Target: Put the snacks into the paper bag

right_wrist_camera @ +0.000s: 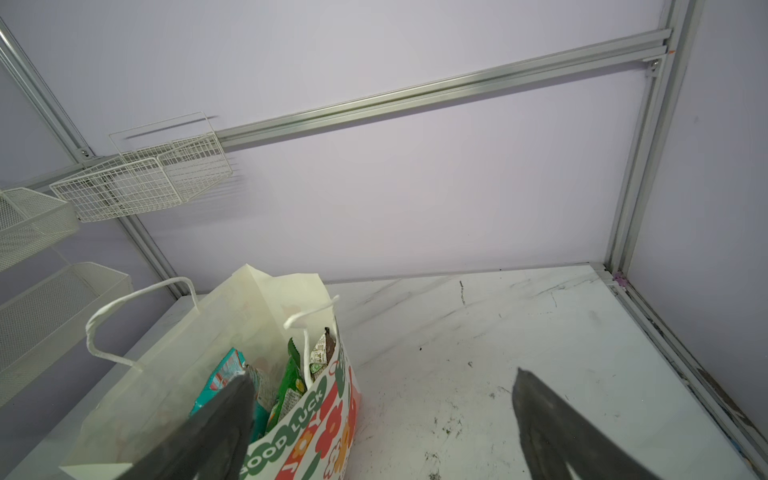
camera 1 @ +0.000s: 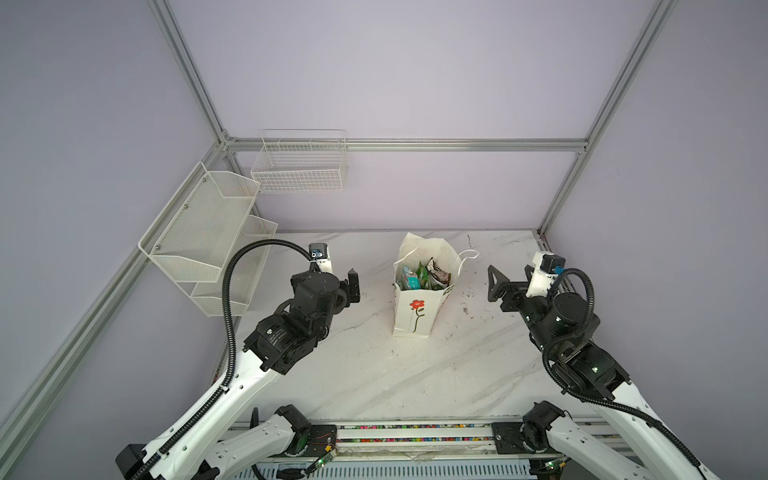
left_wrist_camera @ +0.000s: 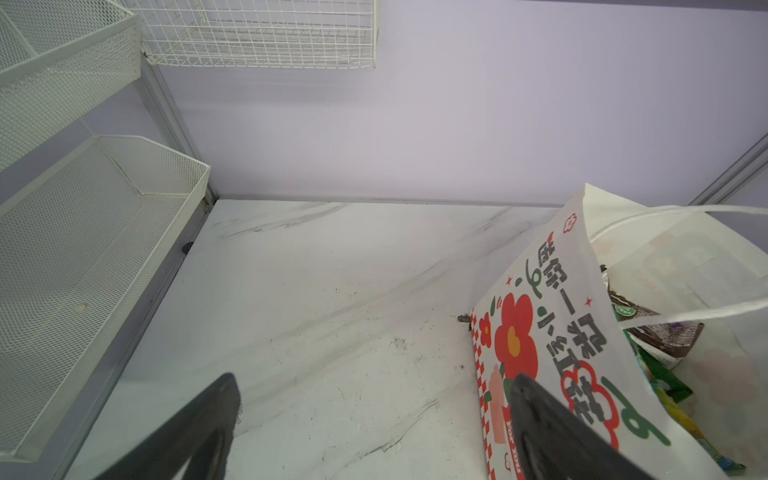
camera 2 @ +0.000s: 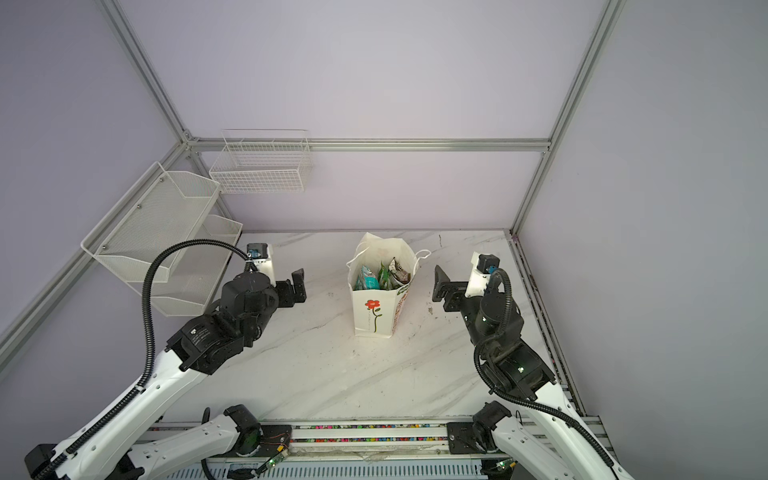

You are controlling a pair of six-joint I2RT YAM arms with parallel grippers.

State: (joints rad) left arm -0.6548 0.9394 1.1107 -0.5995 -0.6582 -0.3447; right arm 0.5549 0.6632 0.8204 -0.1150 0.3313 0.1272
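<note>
The paper bag stands upright on the marble-veined table, a tall box of matte cream paper with a creased, flared mouth, limp white cord handles and a red flower printed on its front. Inside it the snacks stand on end, glossy crinkled packets in teal, green and dark brown; how many lie deeper cannot be told. Left of the bag, apart from it, the left gripper hangs with flat black jaws spread wide and nothing between them. Right of the bag the right gripper is likewise spread and empty. Behind and left of the bag, white wire baskets hang on the wall.
</note>
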